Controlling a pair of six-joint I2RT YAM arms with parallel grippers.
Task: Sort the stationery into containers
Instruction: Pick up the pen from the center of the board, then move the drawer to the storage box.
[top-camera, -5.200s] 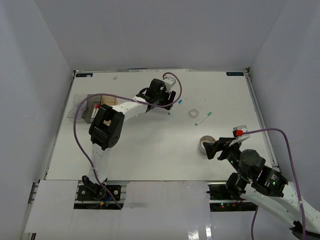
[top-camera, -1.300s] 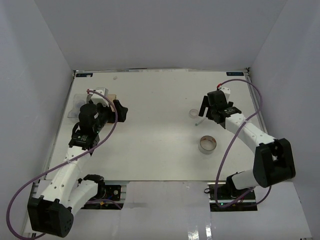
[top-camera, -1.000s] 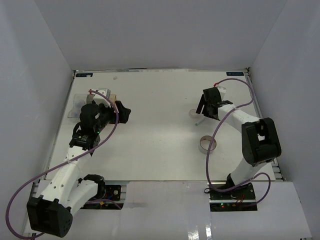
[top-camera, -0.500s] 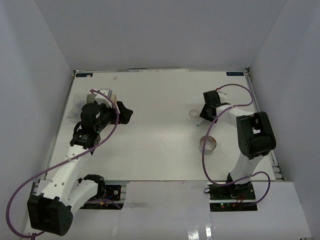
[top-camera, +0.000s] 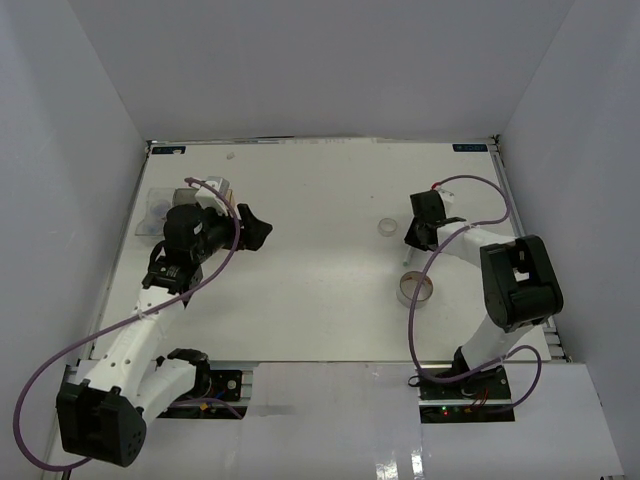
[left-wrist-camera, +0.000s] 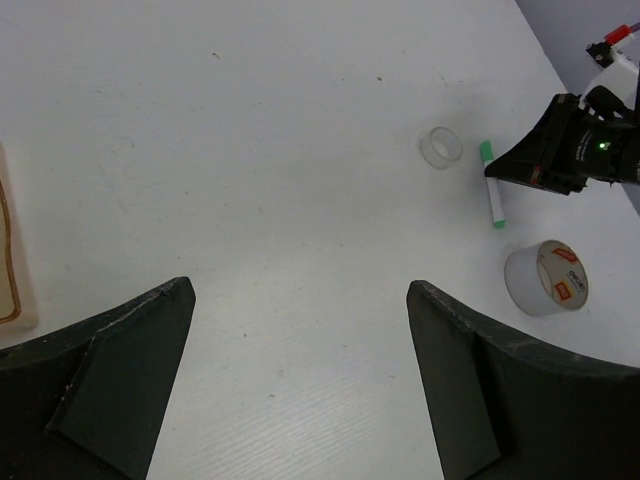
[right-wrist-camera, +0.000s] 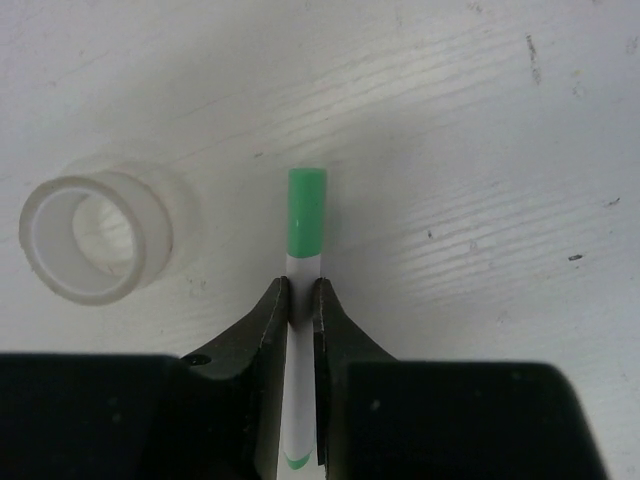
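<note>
Since five seconds earlier the left arm had pulled back from mid-table to the left side, and the right arm had reached out from the near edge to the far right, where a second before it hung just above its present spot. Readable writing was scarce: the blue stickers (top-camera: 170, 150) at the far corners of the table (top-camera: 320, 190) and the red-patched label inside the tape roll (left-wrist-camera: 545, 277) both carried lettering too small to make out.

White and faintly grained, the table bore little else. A purple cable (top-camera: 60, 370) looped along the left arm, whose body hid most of the bins; only part of the clear bin (top-camera: 152, 203) showed at the left edge.

From the left wrist view, the left gripper (left-wrist-camera: 300, 370) hovered over bare table near the bins, its dark fingers (left-wrist-camera: 120, 380) spread wide with nothing between them. Down on the table, the right gripper (right-wrist-camera: 300, 292) had its black fingertips pinched against the white barrel of the green-capped marker (right-wrist-camera: 305, 225), which lay flat with the cap jutting beyond the tips.

The whitish tape roll lay flat near the marker, on the near side, apart from it. Just beside the cap, not touching, sat a small translucent ring (right-wrist-camera: 95, 235), hollow and thick-walled; whether roll or jar I could not tell
</note>
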